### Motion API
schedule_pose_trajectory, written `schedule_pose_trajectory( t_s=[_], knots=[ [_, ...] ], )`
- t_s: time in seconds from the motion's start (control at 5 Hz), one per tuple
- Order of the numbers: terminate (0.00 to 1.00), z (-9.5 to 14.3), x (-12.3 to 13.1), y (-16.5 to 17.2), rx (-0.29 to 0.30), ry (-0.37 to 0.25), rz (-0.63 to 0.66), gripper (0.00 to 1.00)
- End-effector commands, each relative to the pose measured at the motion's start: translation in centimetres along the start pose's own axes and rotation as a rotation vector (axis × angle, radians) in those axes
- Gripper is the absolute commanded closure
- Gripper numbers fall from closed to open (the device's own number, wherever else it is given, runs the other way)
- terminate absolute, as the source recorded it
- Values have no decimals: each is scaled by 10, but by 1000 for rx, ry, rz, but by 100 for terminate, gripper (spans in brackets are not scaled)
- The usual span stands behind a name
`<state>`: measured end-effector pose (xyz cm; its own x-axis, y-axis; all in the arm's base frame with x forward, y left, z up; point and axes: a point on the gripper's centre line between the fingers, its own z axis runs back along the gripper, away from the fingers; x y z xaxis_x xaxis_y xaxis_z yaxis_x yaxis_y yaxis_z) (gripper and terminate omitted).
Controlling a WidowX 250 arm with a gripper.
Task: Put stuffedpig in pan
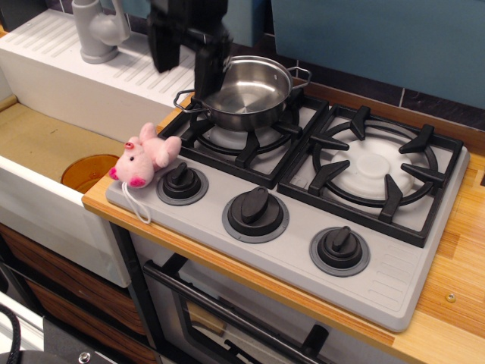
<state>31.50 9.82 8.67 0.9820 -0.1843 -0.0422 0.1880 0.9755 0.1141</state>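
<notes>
The stuffedpig (pixel 146 158) is a light-pink plush with a darker snout and a white string loop. It lies on the front left corner of the grey stovetop, next to the left knob (pixel 183 182). The pan (pixel 244 92) is a shiny steel pot, empty, standing on the back left burner grate. My gripper (pixel 186 65) is black and hangs open and empty above the pan's left rim, up and to the right of the pig. Its fingers (pixel 209 72) point down.
A white sink (pixel 45 163) with an orange bowl in it lies left of the stove, with a grey faucet (pixel 98 30) and a ribbed drainboard behind. The right burner grate (pixel 373 168) is bare. Two more knobs (pixel 255 212) sit along the stove front. A wooden counter edge (pixel 455 288) runs at right.
</notes>
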Motion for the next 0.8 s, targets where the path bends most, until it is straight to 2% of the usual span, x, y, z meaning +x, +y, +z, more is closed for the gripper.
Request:
schedule_pose_trajectory(
  t_s=[0.0, 0.6],
  knots=[
    [0, -3, -23, 4, 41, -94, 14, 0],
    [0, -41, -41, 9, 33, -122, 18, 0]
  ],
)
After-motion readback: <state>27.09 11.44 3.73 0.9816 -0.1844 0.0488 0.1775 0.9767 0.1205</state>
